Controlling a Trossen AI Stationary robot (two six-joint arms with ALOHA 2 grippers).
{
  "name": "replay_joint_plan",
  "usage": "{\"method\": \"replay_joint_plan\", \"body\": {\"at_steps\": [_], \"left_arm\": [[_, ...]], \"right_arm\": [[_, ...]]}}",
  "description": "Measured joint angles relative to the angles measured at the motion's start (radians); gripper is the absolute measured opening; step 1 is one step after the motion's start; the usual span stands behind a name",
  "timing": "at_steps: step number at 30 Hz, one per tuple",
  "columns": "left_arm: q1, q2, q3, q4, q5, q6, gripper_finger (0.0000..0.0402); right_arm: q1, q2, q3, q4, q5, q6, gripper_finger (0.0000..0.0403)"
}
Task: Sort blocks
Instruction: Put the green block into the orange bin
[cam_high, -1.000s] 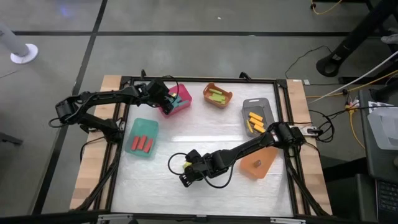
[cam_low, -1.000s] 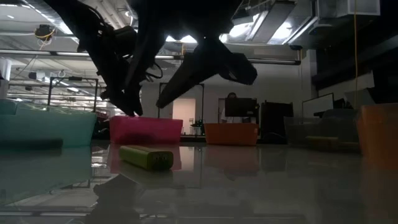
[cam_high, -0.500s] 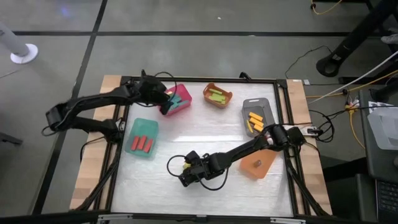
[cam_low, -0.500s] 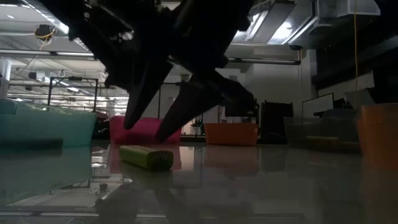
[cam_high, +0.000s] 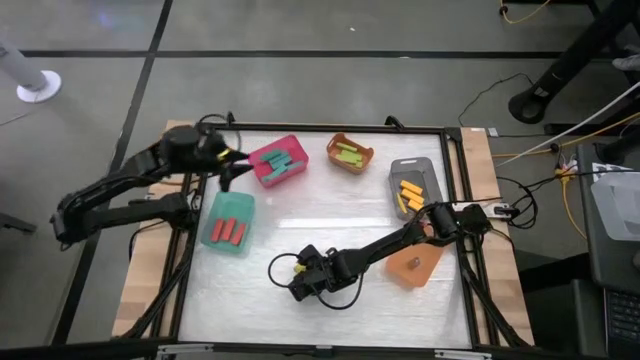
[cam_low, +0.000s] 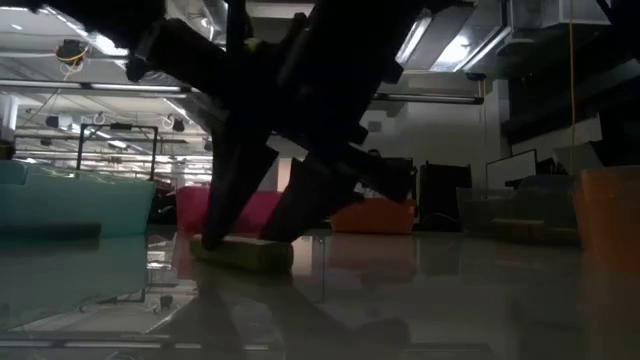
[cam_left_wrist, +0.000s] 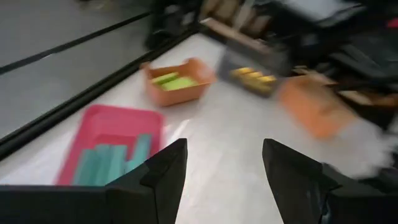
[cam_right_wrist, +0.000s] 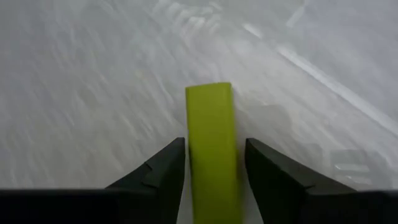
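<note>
A light green block (cam_right_wrist: 210, 137) lies flat on the white table top, also in the low view (cam_low: 240, 252). My right gripper (cam_right_wrist: 214, 149) is open and low over it, near the table's near middle (cam_high: 297, 280), one finger on each long side. My left gripper (cam_left_wrist: 224, 180) is open and empty, off the left side of the pink bin (cam_high: 279, 163) near the far left (cam_high: 228, 160). Teal blocks (cam_left_wrist: 118, 163) lie in the pink bin. My right gripper comes at the green block slanting down, its fingers (cam_right_wrist: 163, 171) lying along the block's long sides near its end (cam_right_wrist: 208, 186). A narrow gap shows at one finger; whether the other touches the block I cannot tell. The block lies flat on the table.
A teal bin (cam_high: 229, 222) holds red blocks. An orange bin (cam_high: 349, 153) holds light green blocks, a grey bin (cam_high: 413, 187) yellow ones. Another orange bin (cam_high: 415, 263) sits by my right arm. A black frame (cam_high: 320, 128) edges the table. Bare table lies around the green block.
My left gripper has drawn back from over the pink bin toward the table's left edge. My right gripper has come down, and its fingers now stand on either side of the green block. The block has stayed where it was.
</note>
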Motion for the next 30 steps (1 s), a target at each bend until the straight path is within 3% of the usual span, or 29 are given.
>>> {"method": "replay_joint_plan", "body": {"at_steps": [5, 12, 17, 21, 30], "left_arm": [[-0.072, -0.192, 0.000, -0.107, 0.091, -0.014, 0.0198], [-0.149, -0.440, -0.023, -0.187, 0.094, -0.101, 0.0198], [-0.152, -0.607, -0.085, -0.190, 0.095, -0.173, 0.0198], [-0.155, -0.582, -0.106, -0.178, 0.155, -0.184, 0.0198], [-0.159, -0.577, -0.294, 0.217, 0.254, -0.159, 0.0198]], "right_arm": [[-0.014, 0.001, 0.001, -0.026, 0.015, -0.001, 0.0161], [-0.065, 0.001, 0.000, -0.030, -0.006, -0.062, 0.0089], [-0.123, 0.003, -0.001, -0.011, -0.022, -0.085, 0.0088], [-0.165, -0.005, 0.010, -0.014, -0.100, -0.120, 0.0102], [-0.275, -0.056, 0.168, -0.155, -0.098, -0.392, 0.0093]]}}
